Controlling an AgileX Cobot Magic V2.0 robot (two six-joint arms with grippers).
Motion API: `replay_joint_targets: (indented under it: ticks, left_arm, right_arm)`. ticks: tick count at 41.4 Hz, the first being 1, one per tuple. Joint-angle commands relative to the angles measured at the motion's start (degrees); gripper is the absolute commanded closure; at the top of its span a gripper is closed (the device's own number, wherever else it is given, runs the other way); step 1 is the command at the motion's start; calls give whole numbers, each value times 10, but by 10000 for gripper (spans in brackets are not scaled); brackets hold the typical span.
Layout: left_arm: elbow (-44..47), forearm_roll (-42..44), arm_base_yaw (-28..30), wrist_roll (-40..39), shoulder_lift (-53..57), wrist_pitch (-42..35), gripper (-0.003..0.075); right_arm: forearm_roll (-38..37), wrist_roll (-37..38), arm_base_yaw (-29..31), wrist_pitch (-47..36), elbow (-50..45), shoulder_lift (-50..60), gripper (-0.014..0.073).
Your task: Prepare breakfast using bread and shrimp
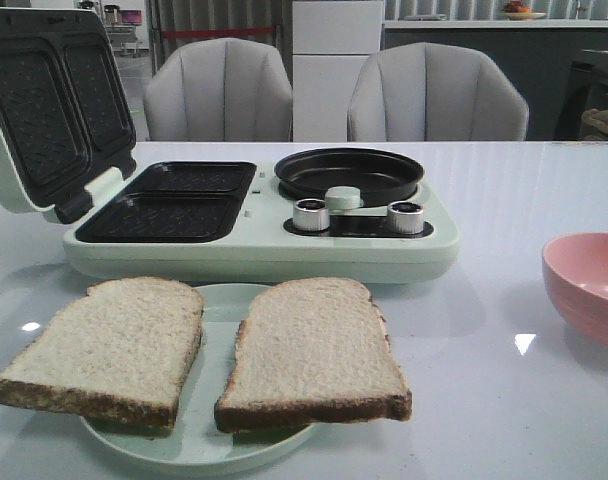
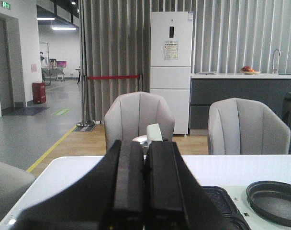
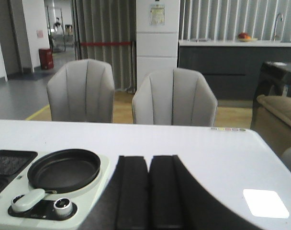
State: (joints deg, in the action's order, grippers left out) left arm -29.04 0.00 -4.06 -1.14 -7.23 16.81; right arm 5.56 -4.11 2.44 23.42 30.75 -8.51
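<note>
Two bread slices lie side by side on a pale green plate (image 1: 224,300) at the table's front: the left slice (image 1: 109,345) and the right slice (image 1: 309,350). No shrimp shows in any view. Behind the plate stands a pale green breakfast maker (image 1: 384,250) with its lid (image 1: 44,100) open, two empty dark grill wells (image 1: 169,200) and a round black pan (image 1: 349,172), which also shows in the right wrist view (image 3: 64,168). My left gripper (image 2: 145,143) is shut and empty, above the table. My right gripper (image 3: 149,158) is shut and empty. Neither gripper shows in the front view.
A pink bowl (image 1: 589,285) stands at the right edge of the table; its inside is mostly out of view. Two silver knobs (image 1: 311,214) sit on the maker's front. Two grey chairs (image 1: 219,90) stand behind the table.
</note>
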Motion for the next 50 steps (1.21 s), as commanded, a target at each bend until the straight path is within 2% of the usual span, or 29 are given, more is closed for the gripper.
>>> replay_joint_targets:
  ticks: [1, 6, 25, 29, 31, 33, 36, 39, 41, 46, 50]
  left_arm:
    - [-73, 4, -3, -6, -59, 5, 621]
    - [-119, 4, -3, -6, -115, 49, 621]
    - [-90, 0, -3, -6, -233, 102, 621]
    - [-83, 0, -3, -6, -252, 108, 610]
    - [-83, 0, -3, -6, -259, 110, 580]
    - [-83, 0, -3, -6, -268, 111, 498]
    - [-83, 0, -3, -6, -280, 111, 332]
    - [-83, 0, -3, -6, -290, 111, 192]
    - [-83, 0, -3, -6, -297, 112, 136]
    - [-83, 0, -15, -3, -316, 112, 136]
    - [-83, 0, -49, 34, -333, 112, 158]
  right_arm:
    - [0, -4, 0, 31, 73, -62, 547]
    - [0, -4, 0, 87, 116, -121, 547]
    - [0, -4, 0, 100, 60, -237, 546]
    - [0, -4, 0, 101, 47, -253, 491]
    - [0, -4, 0, 101, 44, -258, 418]
    - [0, -4, 0, 99, 41, -265, 328]
    - [0, -4, 0, 98, 41, -275, 198]
    - [0, -4, 0, 93, 41, -281, 134]
    - [0, -4, 0, 91, 41, -285, 124]
    - [0, -4, 0, 95, 41, -288, 128]
    - [0, -4, 0, 95, 41, -288, 128]
